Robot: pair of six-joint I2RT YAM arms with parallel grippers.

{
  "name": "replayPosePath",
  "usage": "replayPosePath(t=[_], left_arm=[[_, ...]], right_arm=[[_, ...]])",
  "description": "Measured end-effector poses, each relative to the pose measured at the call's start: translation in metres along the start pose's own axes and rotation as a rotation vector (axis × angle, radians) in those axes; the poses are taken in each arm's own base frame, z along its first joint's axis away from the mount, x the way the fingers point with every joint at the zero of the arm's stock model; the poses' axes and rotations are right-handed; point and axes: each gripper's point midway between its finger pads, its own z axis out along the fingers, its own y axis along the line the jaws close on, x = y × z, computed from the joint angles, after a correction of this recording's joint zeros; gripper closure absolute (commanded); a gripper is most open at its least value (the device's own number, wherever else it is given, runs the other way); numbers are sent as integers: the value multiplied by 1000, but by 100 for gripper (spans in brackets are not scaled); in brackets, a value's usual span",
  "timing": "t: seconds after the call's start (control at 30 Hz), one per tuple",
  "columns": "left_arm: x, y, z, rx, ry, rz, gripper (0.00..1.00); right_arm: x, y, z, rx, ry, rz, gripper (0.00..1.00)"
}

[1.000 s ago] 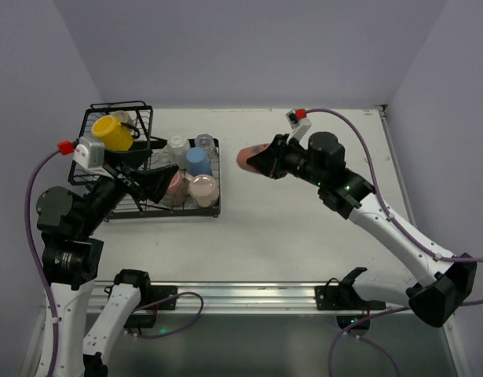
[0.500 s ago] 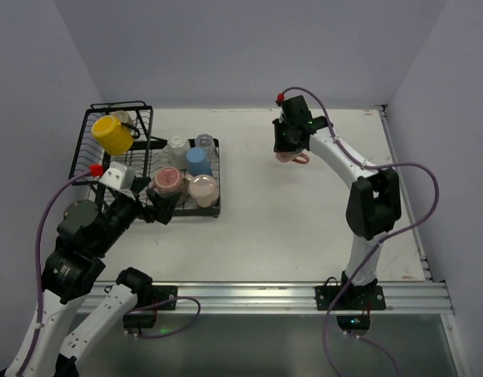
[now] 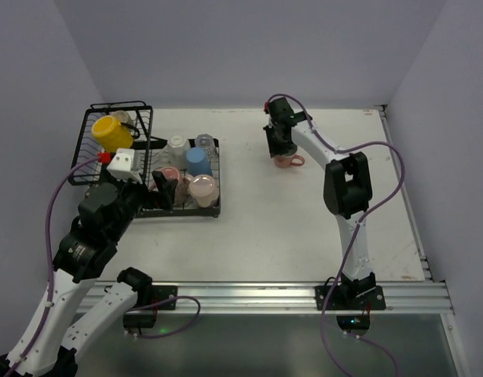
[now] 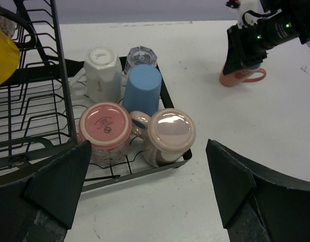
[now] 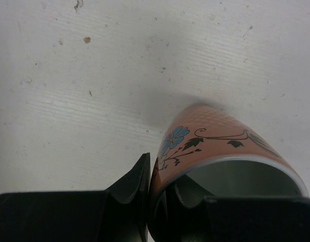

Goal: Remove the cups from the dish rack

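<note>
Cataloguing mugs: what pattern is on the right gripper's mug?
Blue flower, dark vines on salmon mug; right wrist view.

Dish rack (image 4: 63,75): on the left side of the table (image 3: 304,228).
Basket part (image 3: 119,104): back left of the rack, with the basket cup (image 3: 111,133) in it.
Tray part (image 4: 144,170): right of the basket part, five cups on it.
Back-left cup (image 4: 100,70): just beside the back-right cup (image 4: 141,55).
Middle cup (image 4: 142,91): just in front of the back-right cup.
Front-left cup (image 4: 105,124): side by side with the front-right cup (image 4: 170,131), nearest the front edge.
Lone cup (image 3: 287,162): on the table, right of the rack, well apart.
</note>
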Motion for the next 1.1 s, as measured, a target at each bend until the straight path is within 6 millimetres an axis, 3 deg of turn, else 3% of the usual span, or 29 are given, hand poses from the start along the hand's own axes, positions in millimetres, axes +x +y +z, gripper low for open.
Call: replayPosePath(t=[0.17,0.23,0.27,0.4,0.47,0.7,0.8,0.87,0.93,1.1], left_arm=[[-15,11,6,-86,-19,-25,0],[-25,14,10,-119,-38,-34,0],[-30,17,12,-141,-44,-37,0],[-46,33,18,-259,-76,-52,0],[-53,42,17,-320,-95,-63,0],[-88,77,2,-548,-192,-100,0],[-110,101,13,-621,-208,-144,0],[-114,132,22,-680,-204,-193,0],[-102,155,34,-715,-156,-235,0],[-82,172,59,-711,-86,-309,0]], right_arm=[[-2,-3,0,22,-2,-12,51],[-5,-3,-2,22,-10,-16,42],[-6,-3,-4,21,-15,-16,32],[-16,1,-22,-5,-58,-10,11],[-21,5,-44,-35,-99,-5,5],[-38,26,-167,-211,-369,12,1],[-32,34,-206,-285,-462,9,1],[-26,40,-219,-323,-494,-1,1],[-21,45,-222,-350,-496,-10,1],[-14,54,-211,-394,-467,-25,1]])
